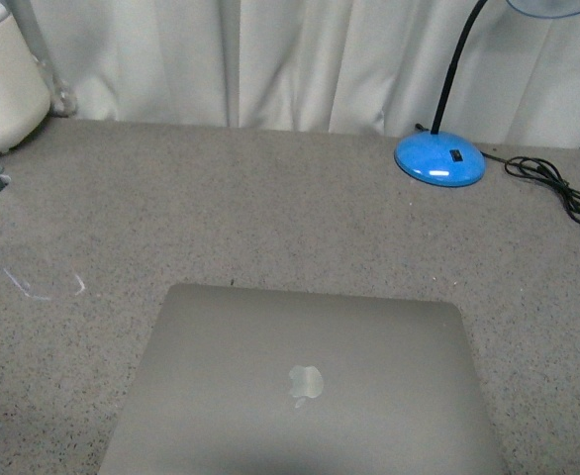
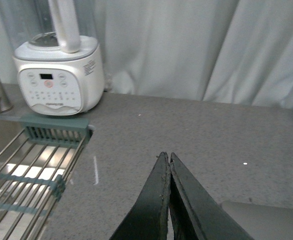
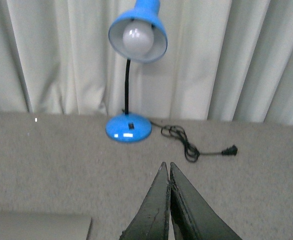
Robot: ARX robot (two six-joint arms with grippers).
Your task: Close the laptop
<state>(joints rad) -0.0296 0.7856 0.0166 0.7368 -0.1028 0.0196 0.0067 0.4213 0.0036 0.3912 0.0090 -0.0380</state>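
The laptop [image 1: 300, 386] lay shut at the tabletop's near edge, seemingly nothing left, with left gripper [image 2: 167, 157] and right gripper [image 3: 166, 166] clenched empty.

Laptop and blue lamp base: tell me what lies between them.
Nothing but bare grey countertop separates the laptop from the lamp base, as the front view shows.

One logo, no legible words.
An apple logo [image 1: 306, 382] stands at the lower centre of the front view on the lid of the laptop [image 1: 211, 396]; the white cooker [image 2: 59, 75], upper left, carries print too small to read.
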